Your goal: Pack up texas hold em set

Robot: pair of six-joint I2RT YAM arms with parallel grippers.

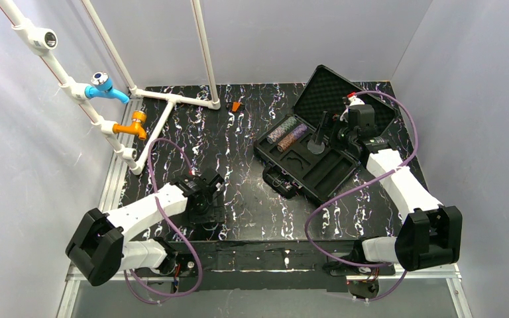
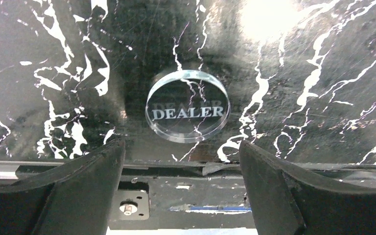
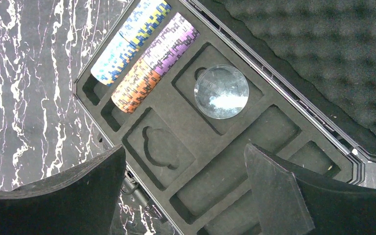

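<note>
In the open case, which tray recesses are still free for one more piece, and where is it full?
Free: the cloud-shaped recess below the chip rows, the long recess beside the clear disc, and the second long recess at the right end. Full: both chip rows occupy their slots, and the disc sits in its square pocket.

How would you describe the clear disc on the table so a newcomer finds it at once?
On the black marbled table, find the left gripper near the front edge. Just beyond its open fingers lies a round clear disc. It bears the white word DEALER and rests on the table, while the other clear disc sits in the case.
</note>
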